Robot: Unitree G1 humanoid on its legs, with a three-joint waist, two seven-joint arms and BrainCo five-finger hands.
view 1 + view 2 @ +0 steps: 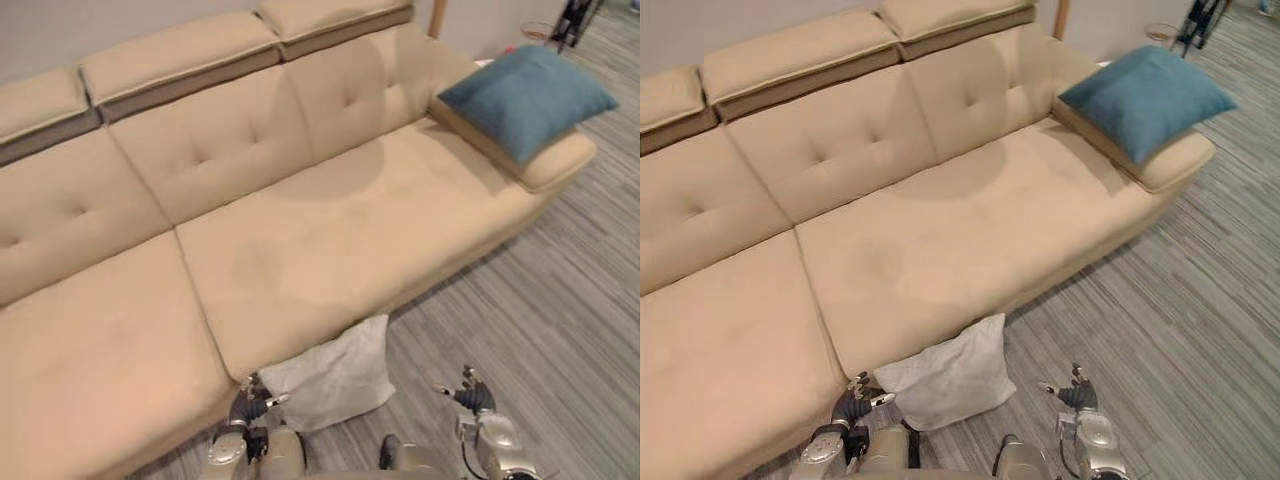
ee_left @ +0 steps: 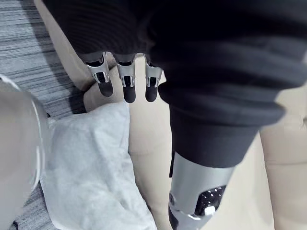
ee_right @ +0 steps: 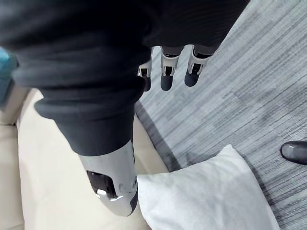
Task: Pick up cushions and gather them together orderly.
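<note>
white cushion [image 1: 335, 375] on the floor [image 1: 560, 320], leaning against the sofa's [image 1: 330, 240] front edge. blue cushion [image 1: 525, 95] propped on the sofa's right armrest, well apart. left hand [image 1: 250, 405] just beside the white one, fingers loose, empty. right hand [image 1: 475, 398] over bare floor, likewise relaxed. hands flank it, probably for a two-sided lift.

place: living room | evidence: beige sofa [image 1: 300, 230]; blue cushion [image 1: 525, 95]; grey striped carpet [image 1: 560, 330]
</note>
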